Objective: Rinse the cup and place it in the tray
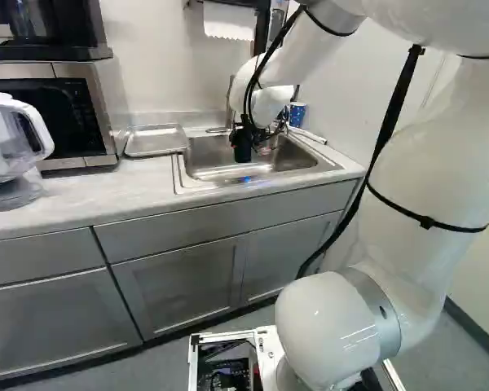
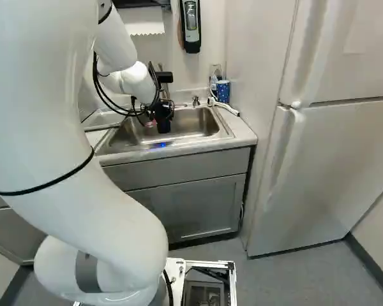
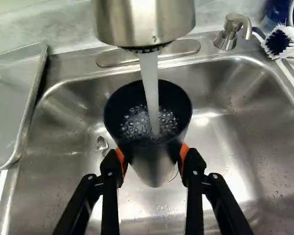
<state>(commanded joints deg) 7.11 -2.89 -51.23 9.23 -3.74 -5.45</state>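
Under running water (image 3: 149,83), the hand (image 2: 161,115) grips the cup (image 3: 153,166) upright, mouth up.

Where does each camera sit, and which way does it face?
Left base view: behind the arm, to its left, facing ahead and down toward the sink; arm right of middle.
Right base view: behind, to its right, same heading; arm left of middle.
Wrist view: on the wrist, facing along the gripper into the held cup; only the gripper shows.
All share the sink.

One dark cup (image 3: 147,127), one tray (image 3: 7,107), one sink (image 3: 255,147), one tap (image 3: 146,22), one pump (image 3: 226,41), one brush (image 3: 278,43), one microwave (image 1: 45,110), one jug (image 1: 8,142), one fridge (image 2: 325,166) with two doors (image 2: 354,48).
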